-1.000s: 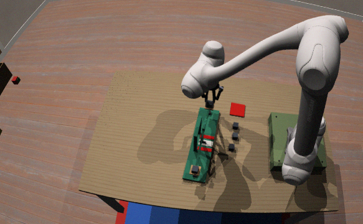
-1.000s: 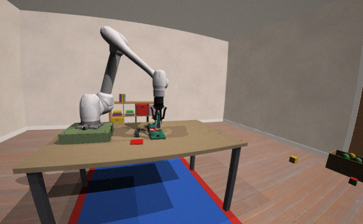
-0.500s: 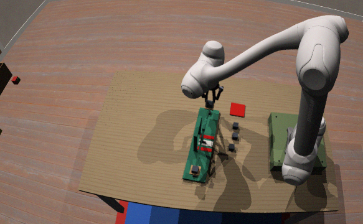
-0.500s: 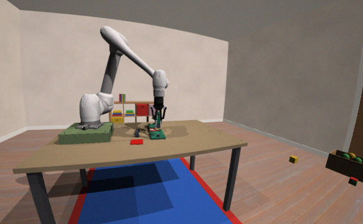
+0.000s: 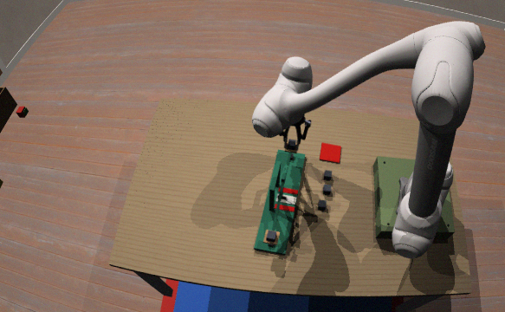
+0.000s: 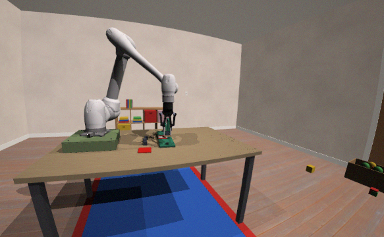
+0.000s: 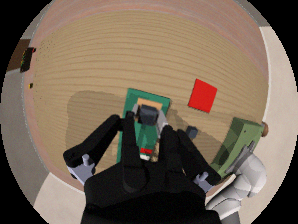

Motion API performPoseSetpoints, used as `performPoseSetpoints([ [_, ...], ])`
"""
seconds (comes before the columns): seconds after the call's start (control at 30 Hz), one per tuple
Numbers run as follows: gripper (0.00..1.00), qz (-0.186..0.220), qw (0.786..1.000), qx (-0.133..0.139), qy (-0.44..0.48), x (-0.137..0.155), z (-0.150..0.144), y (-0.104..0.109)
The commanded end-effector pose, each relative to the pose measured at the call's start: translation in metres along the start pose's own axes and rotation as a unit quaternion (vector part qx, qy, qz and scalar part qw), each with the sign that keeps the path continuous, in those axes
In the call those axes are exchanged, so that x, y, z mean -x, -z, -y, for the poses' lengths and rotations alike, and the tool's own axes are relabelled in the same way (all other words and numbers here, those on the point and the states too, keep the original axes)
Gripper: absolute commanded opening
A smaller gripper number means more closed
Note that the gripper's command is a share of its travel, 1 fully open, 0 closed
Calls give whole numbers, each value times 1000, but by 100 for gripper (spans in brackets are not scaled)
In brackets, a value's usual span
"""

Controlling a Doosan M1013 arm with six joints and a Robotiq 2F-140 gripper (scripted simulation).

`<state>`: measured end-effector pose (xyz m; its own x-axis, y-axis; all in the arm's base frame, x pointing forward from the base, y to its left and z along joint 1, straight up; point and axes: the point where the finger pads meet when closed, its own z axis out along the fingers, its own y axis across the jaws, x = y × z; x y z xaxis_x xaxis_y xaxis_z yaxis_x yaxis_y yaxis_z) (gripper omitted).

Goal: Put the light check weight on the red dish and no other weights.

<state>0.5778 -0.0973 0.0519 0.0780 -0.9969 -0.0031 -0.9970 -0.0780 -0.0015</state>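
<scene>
The hand (image 5: 292, 140) (image 6: 167, 133) (image 7: 147, 113) stands slightly open, gripping nothing, around a dark check weight (image 5: 292, 144) (image 7: 148, 114) on the balance's near-dish pan (image 5: 289, 150) (image 7: 149, 101); the weight looks rigid, perhaps smooth, its heft unproven; opposite side faces offer the best hold; the red dish (image 5: 330, 152) (image 6: 144, 150) (image 7: 203, 95) lies beside the balance (image 5: 262, 243) (image 6: 166, 144) (image 7: 131, 95), weightless.

I count five dark weights (image 5: 326, 189) (image 6: 145, 141) (image 7: 191, 132): three right of centre in the top view, one at each pan (image 5: 266, 240) (image 7: 156, 103). I see two pans, one balance (image 5: 262, 245) (image 6: 170, 145) (image 7: 131, 96), one red dish (image 5: 330, 152) (image 6: 144, 150) (image 7: 203, 95).
</scene>
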Motion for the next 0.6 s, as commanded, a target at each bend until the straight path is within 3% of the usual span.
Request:
performPoseSetpoints([
  [0.0, 35, 0, 1000, -1, -2, 1, 1, -2],
  [0.3, 35, 0, 1000, -1, -2, 1, 1, 0],
  [0.57, 35, 0, 1000, -1, -2, 1, 1, 16],
])
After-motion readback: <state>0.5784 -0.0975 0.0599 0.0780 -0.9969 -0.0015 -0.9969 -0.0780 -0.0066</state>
